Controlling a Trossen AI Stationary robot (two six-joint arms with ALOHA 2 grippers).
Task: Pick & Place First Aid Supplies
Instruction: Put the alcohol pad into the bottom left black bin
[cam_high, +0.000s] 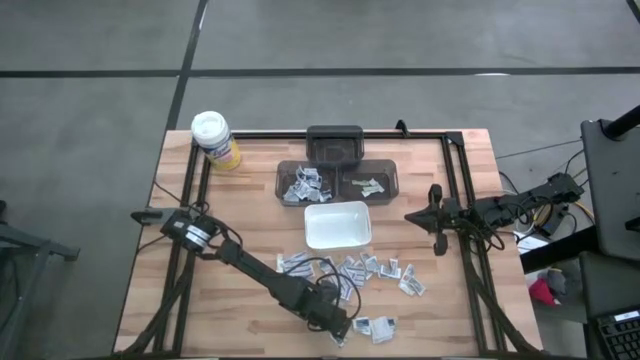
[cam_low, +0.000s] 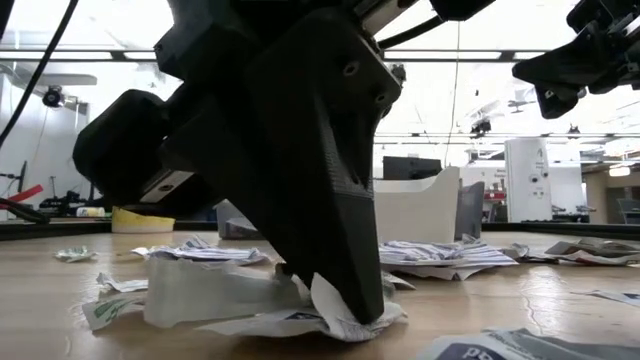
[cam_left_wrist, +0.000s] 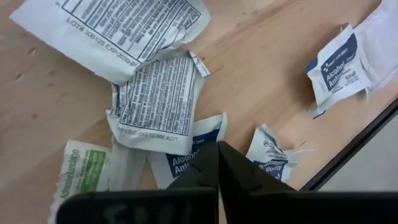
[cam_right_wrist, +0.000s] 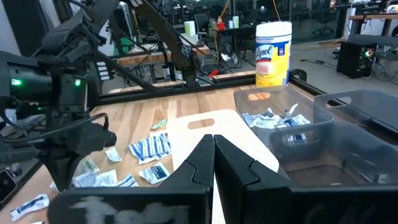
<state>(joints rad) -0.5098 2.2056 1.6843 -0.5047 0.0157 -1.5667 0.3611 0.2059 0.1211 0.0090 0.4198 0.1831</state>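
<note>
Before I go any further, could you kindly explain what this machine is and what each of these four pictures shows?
It is a robot with two dark arms at a wooden table. One picture looks straight down, one sits at table height, and each arm has a camera on its wrist.

Scattered packets of first aid supplies lie on the wood. Behind them are a white tray, a clear two-part bin already holding some packets, and a yellow canister.

The left gripper is down at the near edge, shut and empty just over the small pile of packets there. The right gripper hangs shut above the table's right side, holding nothing.
</note>
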